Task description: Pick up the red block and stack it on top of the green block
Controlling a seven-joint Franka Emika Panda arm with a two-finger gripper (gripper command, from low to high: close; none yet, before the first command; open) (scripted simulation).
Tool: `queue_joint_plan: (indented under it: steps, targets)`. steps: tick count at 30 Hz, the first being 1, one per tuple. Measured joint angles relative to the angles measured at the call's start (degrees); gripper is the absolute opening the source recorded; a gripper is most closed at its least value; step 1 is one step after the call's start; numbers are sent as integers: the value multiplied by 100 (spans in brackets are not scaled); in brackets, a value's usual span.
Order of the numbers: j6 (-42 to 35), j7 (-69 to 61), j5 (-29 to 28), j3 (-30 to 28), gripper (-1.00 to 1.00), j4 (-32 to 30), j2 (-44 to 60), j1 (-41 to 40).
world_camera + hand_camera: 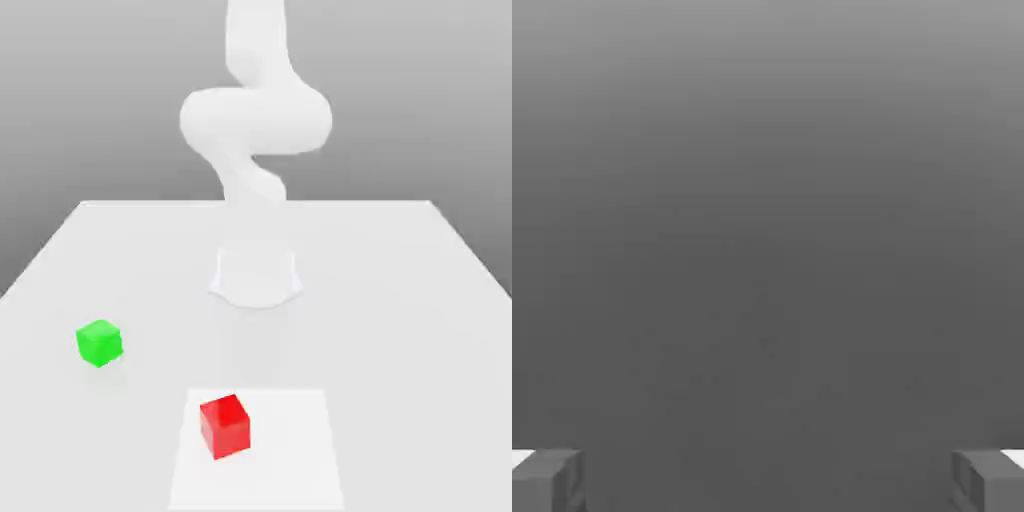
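A white table (400, 300) holds 2 cubes. The red block (224, 425) sits near the front edge; the green block (99, 342) lies well apart, toward the exterior view's left. The gripper (768, 480) is spread wide, holding nothing. The white arm (255, 120) rises behind.

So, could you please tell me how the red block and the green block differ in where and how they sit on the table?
The red block is glossy red; the green block is bright green. The red block rests on a lighter square patch near the exterior view's front edge; the green block sits on the plain table, farther back and toward that view's left. Both are similar-sized cubes, lying apart and ungrasped.
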Motion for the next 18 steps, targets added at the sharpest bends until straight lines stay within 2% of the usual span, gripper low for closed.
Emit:
queue_joint_plan:
  steps: [10,18]
  targets:
    - [1173,-1154,-315,-378,0,-1062,2125,91]
    - [2104,-2421,-52,-669,0,-1898,3788,158]
